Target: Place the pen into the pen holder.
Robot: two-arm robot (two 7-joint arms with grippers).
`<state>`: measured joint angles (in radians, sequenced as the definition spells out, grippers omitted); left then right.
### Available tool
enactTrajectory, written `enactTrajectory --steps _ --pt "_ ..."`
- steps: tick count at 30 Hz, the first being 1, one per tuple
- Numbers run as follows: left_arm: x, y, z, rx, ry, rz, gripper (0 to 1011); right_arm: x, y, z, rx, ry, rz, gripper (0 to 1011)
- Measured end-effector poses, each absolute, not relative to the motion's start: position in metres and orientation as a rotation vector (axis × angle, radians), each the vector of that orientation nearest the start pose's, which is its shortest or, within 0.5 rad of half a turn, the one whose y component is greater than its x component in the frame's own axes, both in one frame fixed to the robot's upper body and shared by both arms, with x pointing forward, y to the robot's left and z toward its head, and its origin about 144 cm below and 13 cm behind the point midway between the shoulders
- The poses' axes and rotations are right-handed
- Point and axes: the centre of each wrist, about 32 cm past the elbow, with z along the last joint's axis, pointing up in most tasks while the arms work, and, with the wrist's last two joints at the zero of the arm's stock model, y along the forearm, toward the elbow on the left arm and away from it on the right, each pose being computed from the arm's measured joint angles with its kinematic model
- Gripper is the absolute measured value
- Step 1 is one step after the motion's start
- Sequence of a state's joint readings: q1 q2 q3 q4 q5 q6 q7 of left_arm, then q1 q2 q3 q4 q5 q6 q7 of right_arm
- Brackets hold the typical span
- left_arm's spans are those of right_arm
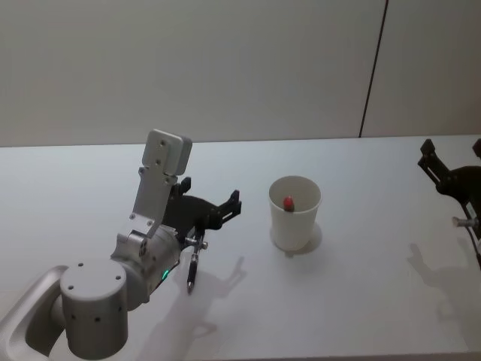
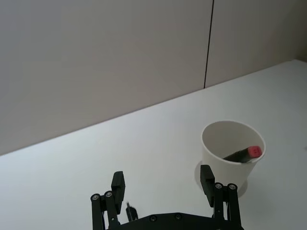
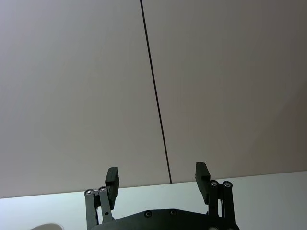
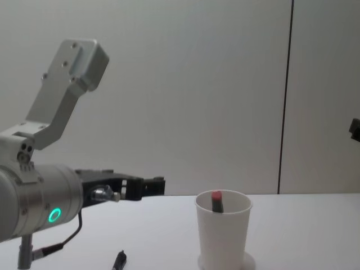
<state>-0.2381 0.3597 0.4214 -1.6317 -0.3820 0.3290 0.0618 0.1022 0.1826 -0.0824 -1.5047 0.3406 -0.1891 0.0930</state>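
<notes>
The pen holder (image 1: pixel 294 222), a plain white paper cup, stands upright at the table's middle, with a dark pen with a red end (image 1: pixel 288 201) leaning inside it. In the left wrist view the pen holder (image 2: pixel 229 158) and that red-ended pen (image 2: pixel 245 154) lie just beyond one finger. A second, black pen (image 1: pixel 191 274) lies flat on the table under my left arm; its tip (image 4: pixel 119 260) shows in the chest view. My left gripper (image 1: pixel 214 197) hovers open and empty left of the cup, pointing toward it. My right gripper (image 1: pixel 443 169) stays open at the far right.
The white table (image 1: pixel 361 301) runs wide in front of and to the right of the cup. A plain wall with a dark vertical seam (image 1: pixel 373 68) stands behind it. My left arm's grey body (image 1: pixel 94 301) takes up the near left corner.
</notes>
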Motion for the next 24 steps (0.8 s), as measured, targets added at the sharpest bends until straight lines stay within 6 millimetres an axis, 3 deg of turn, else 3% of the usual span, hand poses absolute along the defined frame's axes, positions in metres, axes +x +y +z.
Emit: enactTrajectory --steps 24 --pt "0.498 0.198 1.198 0.376 0.316 1.305 1000 0.487 -0.259 1.158 0.277 -0.049 -1.413 1001"
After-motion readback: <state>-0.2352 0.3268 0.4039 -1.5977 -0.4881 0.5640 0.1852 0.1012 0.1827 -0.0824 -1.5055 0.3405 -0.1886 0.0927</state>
